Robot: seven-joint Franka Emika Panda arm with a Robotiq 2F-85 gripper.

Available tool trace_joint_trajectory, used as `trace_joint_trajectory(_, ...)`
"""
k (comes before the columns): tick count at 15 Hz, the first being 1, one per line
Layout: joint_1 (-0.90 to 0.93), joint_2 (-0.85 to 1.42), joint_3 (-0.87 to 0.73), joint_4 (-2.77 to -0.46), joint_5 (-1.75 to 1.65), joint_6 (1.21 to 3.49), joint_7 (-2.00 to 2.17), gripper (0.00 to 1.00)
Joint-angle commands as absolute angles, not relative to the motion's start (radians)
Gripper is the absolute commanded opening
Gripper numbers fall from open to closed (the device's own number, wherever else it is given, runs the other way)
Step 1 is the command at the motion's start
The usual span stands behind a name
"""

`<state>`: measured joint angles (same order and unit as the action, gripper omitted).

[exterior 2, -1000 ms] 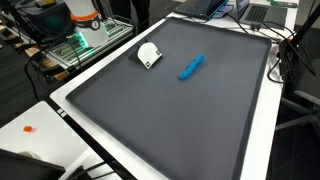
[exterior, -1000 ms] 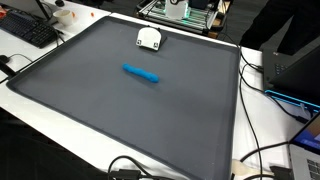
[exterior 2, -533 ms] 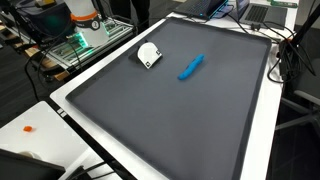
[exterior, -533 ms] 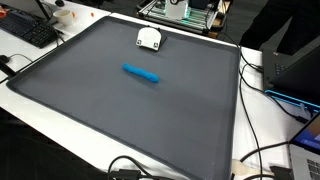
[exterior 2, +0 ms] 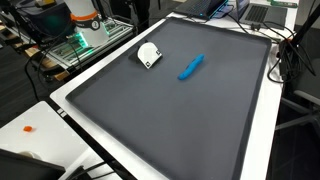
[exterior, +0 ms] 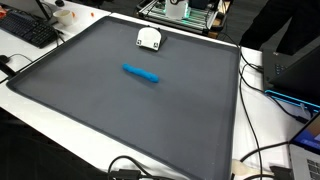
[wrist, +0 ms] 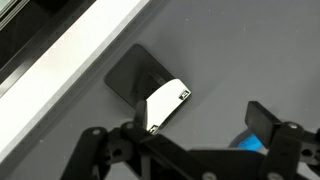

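The pincer (wrist: 180,132) shows in the wrist view, along the lower edge; exterior view 1 leaves it out of the picture, and in exterior view 2 its fingers show at the very top edge. Compared with one second ago, the pincer has come lower and turned. The pincer stays equally wide. In both exterior views the white piece (exterior: 149,38) and the blue pen (exterior: 141,73) lie at the same places on the grey mat (exterior: 120,115). My judgement is that the pincer is still on its way down: nothing is lifted, nothing is pushed, and no contact is made yet.

The pincer is spread fully. Its two fingers (wrist: 268,118) stand far from each other, and there is only air between them. It holds nothing and touches nothing.

From left to right in the wrist view:
- **Bench:** far to the left of the pincer, the white border of the bench (wrist: 60,50) runs diagonally beside the mat.
- **White piece:** it (wrist: 165,105) lies on the mat under the pincer, a little left of the middle of the gap and in front of the fingers. It is turned diagonally and has a small black mark at one corner. A dark patch joins it on its left side; I cannot tell whether this is a shadow or a part of the piece.
- **Blue pen:** close to the right finger, a small bit of the pen (wrist: 248,143) shows, mostly hidden behind the finger. The piece and the pen lie apart and do not touch.
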<state>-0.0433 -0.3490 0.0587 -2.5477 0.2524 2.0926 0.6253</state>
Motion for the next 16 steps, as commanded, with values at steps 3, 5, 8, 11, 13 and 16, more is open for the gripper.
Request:
trace_joint_trajectory(3, -0.058, -0.256, 0.055, -2.643, 0.326, 2.268, 0.733, 1.00)
trace_joint_trajectory(5, -0.048, -0.210, 0.047, -2.659, 0.361, 2.324, 0.746, 1.00)
trace_joint_trajectory(8, -0.038, -0.143, 0.042, -2.666, 0.409, 2.382, 0.757, 1.00)
trace_joint_trajectory(11, -0.032, -0.093, 0.041, -2.662, 0.451, 2.420, 0.777, 1.00)
trace_joint_trajectory(13, -0.029, -0.068, 0.040, -2.660, 0.461, 2.442, 0.794, 1.00)
trace_joint_trajectory(16, -0.026, -0.041, 0.038, -2.661, 0.466, 2.474, 0.817, 1.00)
